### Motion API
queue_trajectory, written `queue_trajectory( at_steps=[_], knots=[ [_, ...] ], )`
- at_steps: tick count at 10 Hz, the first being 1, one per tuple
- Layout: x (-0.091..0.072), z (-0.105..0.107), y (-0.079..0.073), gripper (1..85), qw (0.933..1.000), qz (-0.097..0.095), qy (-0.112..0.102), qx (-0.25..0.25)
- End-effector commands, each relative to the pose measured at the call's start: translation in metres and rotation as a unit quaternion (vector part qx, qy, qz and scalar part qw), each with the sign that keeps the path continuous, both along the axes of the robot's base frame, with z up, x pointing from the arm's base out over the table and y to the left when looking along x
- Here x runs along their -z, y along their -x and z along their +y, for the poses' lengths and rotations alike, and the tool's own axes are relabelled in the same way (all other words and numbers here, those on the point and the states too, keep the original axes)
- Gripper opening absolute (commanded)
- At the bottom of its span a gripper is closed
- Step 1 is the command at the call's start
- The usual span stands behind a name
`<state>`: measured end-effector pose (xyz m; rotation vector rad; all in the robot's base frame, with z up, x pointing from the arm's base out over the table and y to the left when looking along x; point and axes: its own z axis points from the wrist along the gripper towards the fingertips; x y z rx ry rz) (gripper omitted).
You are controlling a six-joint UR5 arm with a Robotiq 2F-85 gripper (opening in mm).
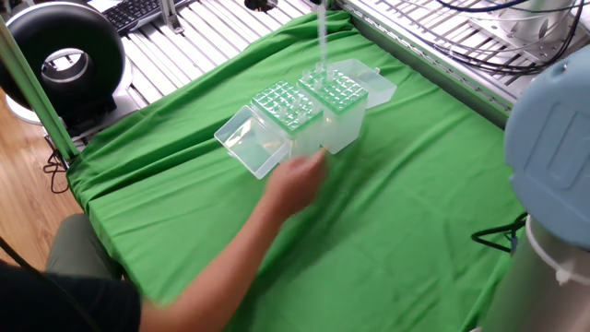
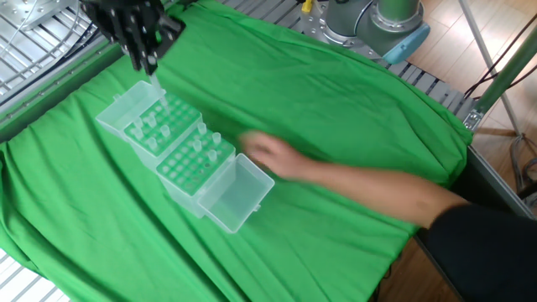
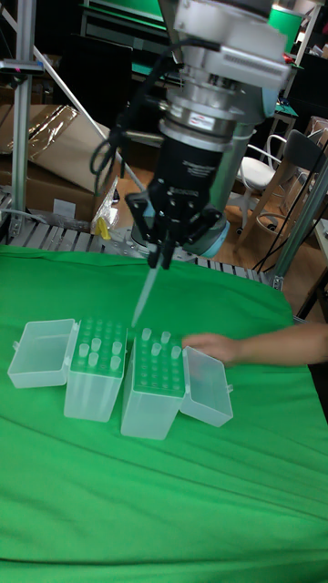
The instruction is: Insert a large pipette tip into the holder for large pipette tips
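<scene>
My gripper (image 3: 162, 261) (image 2: 148, 60) is shut on a large pipette tip (image 3: 144, 299) (image 1: 323, 37) (image 2: 156, 82), a long clear tip hanging point down. Its point hovers just above the holder for large pipette tips (image 1: 336, 92) (image 2: 149, 124) (image 3: 96, 364), the taller translucent box with a greenish grid top, near the edge facing the shorter box. The holder's clear lid (image 3: 41, 351) lies open beside it, and several tips stand in its grid. In one fixed view the gripper itself is above the frame and only the tip shows.
A shorter grid-topped box (image 1: 281, 106) (image 3: 155, 383) stands against the holder, with its lid (image 2: 239, 193) open. A person's hand (image 1: 300, 175) (image 2: 268, 155) (image 3: 214, 346) is close to that box. A green cloth (image 1: 415, 203) covers the table, with metal rails (image 1: 442, 55) beyond it.
</scene>
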<state>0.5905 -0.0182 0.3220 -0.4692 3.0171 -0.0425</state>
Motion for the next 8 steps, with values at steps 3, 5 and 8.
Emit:
queue_trajectory(
  at_steps=[3,5,8],
  knots=[
    [0.02,0.05,-0.03,10.0,0.9989,-0.035,-0.021,-0.023],
    [0.026,0.049,-0.033,9.7,0.9988,-0.034,-0.025,-0.026],
    [0.034,0.041,-0.032,9.7,0.9987,-0.033,-0.022,-0.031]
  ],
)
